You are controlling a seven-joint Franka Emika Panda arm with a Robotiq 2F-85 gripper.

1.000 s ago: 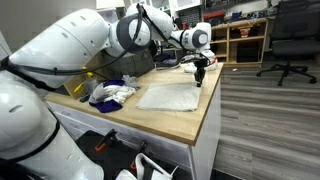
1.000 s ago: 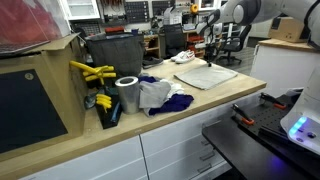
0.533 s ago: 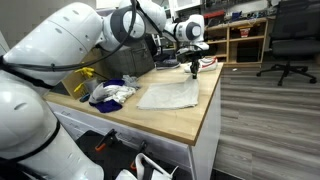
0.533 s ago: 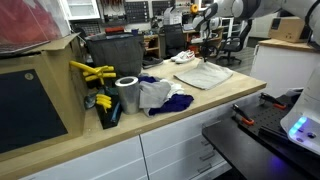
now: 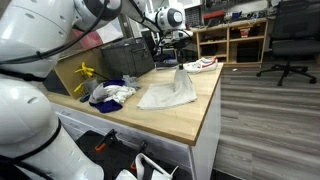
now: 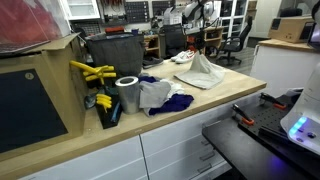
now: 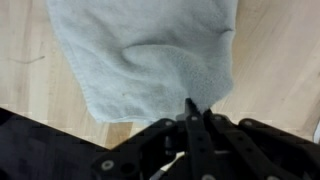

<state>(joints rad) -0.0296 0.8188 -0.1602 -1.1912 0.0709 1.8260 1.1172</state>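
A pale grey towel [image 5: 168, 92] lies on the wooden benchtop [image 5: 190, 118], with its far corner pulled up into a peak. My gripper [image 5: 179, 63] is shut on that raised corner, a little above the bench. From the opposite side of the bench the towel [image 6: 203, 72] hangs like a tent from the gripper [image 6: 197, 52]. In the wrist view the towel [image 7: 150, 50] spreads out below, and the cloth is pinched between the closed fingertips of the gripper [image 7: 197, 108].
A heap of white and blue cloths [image 5: 110, 93] lies at the bench's near end, beside yellow tools [image 6: 90, 72] and a metal roll [image 6: 127, 95]. A dark bin [image 5: 125, 58] stands behind. A white and red shoe [image 5: 203, 64] lies past the towel. An office chair [image 5: 290, 40] stands on the floor.
The gripper has shut on the towel's far corner, lifted it and carried it back over the bench. The towel, flat a second ago, now stands up in a peak.
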